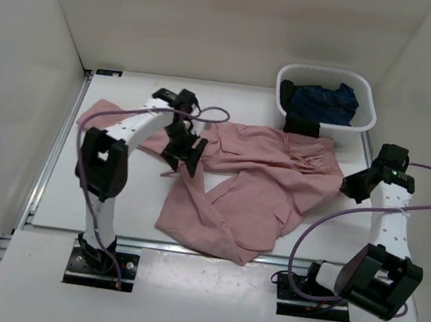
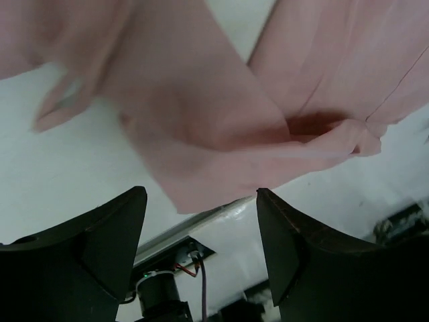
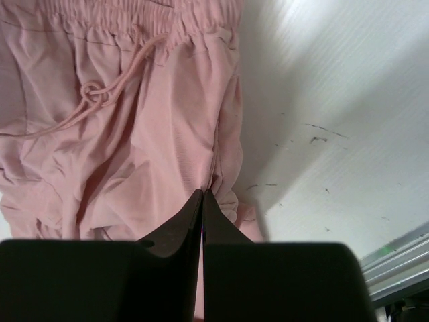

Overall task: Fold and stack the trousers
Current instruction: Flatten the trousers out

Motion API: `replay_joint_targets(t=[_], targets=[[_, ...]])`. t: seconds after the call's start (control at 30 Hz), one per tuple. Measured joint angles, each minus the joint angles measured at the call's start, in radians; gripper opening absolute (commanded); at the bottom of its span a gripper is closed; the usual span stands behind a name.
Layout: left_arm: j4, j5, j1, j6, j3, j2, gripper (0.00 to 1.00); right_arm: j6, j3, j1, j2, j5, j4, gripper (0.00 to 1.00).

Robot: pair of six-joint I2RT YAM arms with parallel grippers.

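The dusty-pink trousers (image 1: 261, 175) lie crumpled across the middle of the table, waist toward the right and legs trailing left and toward the front edge. My left gripper (image 1: 182, 155) hovers over a leg near the middle left. In the left wrist view it (image 2: 201, 194) is open and empty, with pink cloth (image 2: 201, 114) beyond the fingertips. My right gripper (image 1: 349, 185) is at the right edge of the waist. In the right wrist view it (image 3: 203, 192) is shut on a fold of the trousers (image 3: 134, 134), beside the drawstring (image 3: 100, 94).
A white basket (image 1: 364, 121) stands at the back right and holds a dark navy garment (image 1: 323, 101). A black cloth (image 1: 301, 125) lies against its front. White walls enclose the table on three sides. A metal rail runs along the front edge.
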Motion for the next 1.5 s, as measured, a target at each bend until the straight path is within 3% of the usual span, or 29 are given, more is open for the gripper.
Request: replay_joint_targets(t=[0.13,0.63,0.7,0.8,0.83,0.87,0.93,1.3,1.4,1.5], targets=[[-0.008,0.050,-0.051,0.000,0.000,0.109,0.79,-0.003,-0.029,0.000,-0.029,0.018,0.000,0.00],[0.025,0.005,-0.030,0.000,0.057,0.240,0.82,-0.013,-0.032,0.000,-0.029,0.055,0.002,0.00],[0.029,0.005,-0.030,0.000,0.085,0.268,0.77,-0.015,-0.032,0.000,-0.029,0.055,0.002,0.00],[0.031,0.005,-0.030,-0.002,0.142,0.307,0.57,-0.019,-0.032,0.000,-0.029,0.055,0.002,0.00],[0.035,0.004,-0.029,-0.003,0.154,0.314,0.49,-0.019,-0.032,0.000,-0.029,0.056,0.002,0.00],[0.039,0.004,-0.027,-0.004,0.166,0.319,0.30,-0.021,-0.032,0.000,-0.029,0.057,0.002,0.00],[0.039,0.003,-0.023,-0.007,0.180,0.320,0.14,-0.022,-0.035,0.000,-0.029,0.060,0.002,0.00],[0.011,-0.124,0.060,-0.001,0.243,0.274,0.14,-0.026,-0.004,0.000,-0.014,0.062,-0.029,0.00],[0.002,-0.200,0.164,0.001,0.328,0.200,0.14,-0.038,0.135,0.000,0.044,0.062,-0.087,0.00],[0.026,-0.248,0.390,0.001,0.423,0.105,0.14,-0.049,0.332,0.000,0.108,0.063,-0.126,0.00]])
